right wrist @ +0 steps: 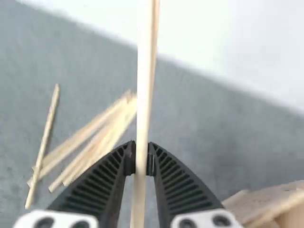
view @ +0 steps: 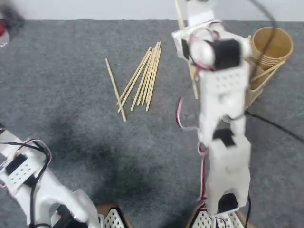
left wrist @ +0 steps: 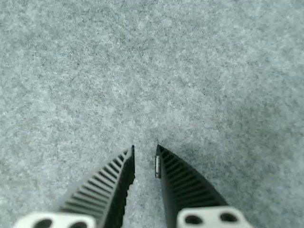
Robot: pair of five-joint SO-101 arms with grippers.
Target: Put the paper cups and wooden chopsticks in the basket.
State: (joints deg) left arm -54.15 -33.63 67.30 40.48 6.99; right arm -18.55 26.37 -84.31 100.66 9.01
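Several wooden chopsticks (view: pixel 145 78) lie fanned on the grey carpet, also seen in the right wrist view as a loose chopstick pile (right wrist: pixel 90 142). My right gripper (right wrist: pixel 141 153) is raised and shut on a chopstick (right wrist: pixel 146 71) that stands upright between its fingers; from above this held chopstick (view: pixel 194 85) hangs left of the basket. Stacked paper cups (view: pixel 271 45) sit in the wooden basket (view: pixel 254 92) at the far right, with a chopstick (view: pixel 268 71) lying across it. My left gripper (left wrist: pixel 145 149) hovers low over bare carpet, slightly open, holding nothing.
The right arm (view: pixel 223 118) rises tall between the chopstick pile and the basket. The left arm's base (view: pixel 28 180) sits at the near left corner. A red object (view: pixel 2 31) is at the far left edge. A white wall borders the carpet's far side.
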